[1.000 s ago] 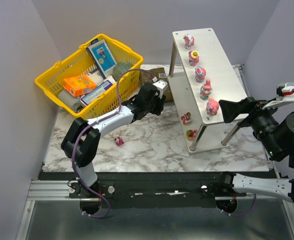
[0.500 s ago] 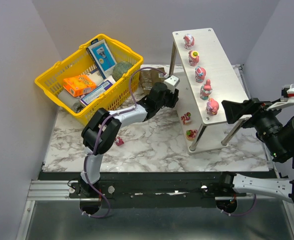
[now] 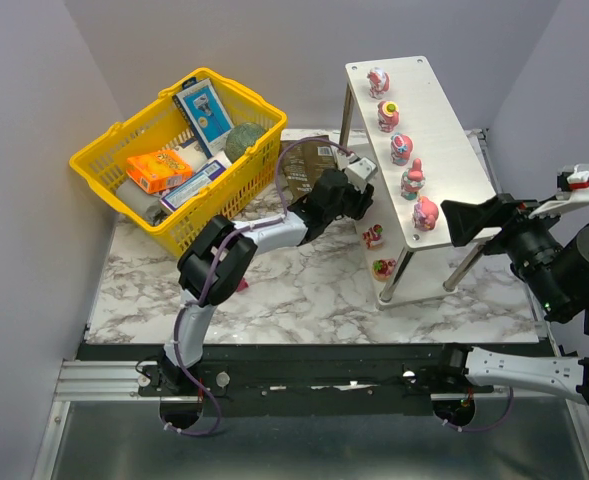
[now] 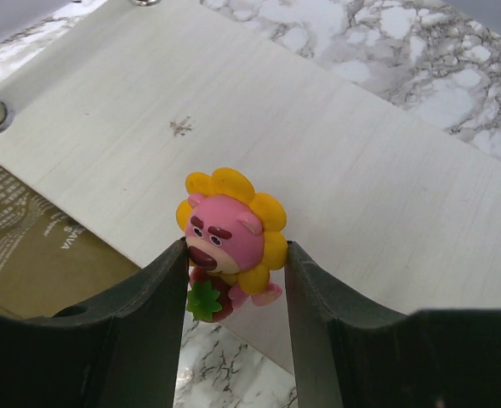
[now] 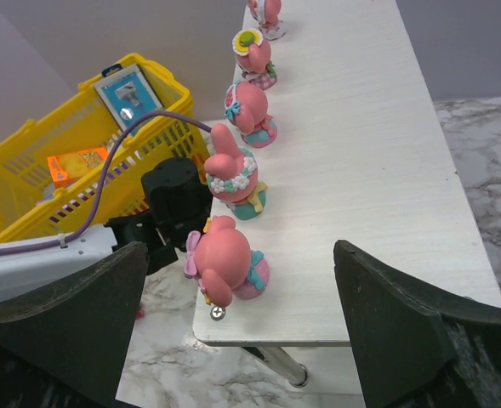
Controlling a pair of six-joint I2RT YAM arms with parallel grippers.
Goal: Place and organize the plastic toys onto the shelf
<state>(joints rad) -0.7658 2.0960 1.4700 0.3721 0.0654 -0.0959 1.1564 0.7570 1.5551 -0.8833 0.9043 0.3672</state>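
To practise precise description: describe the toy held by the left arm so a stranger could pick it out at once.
Find the white two-tier shelf. At the edge of its lower board the left pincer is shut on one toy. Unlike the pink figures on the top board, this pink bear wears a ring of yellow petals.
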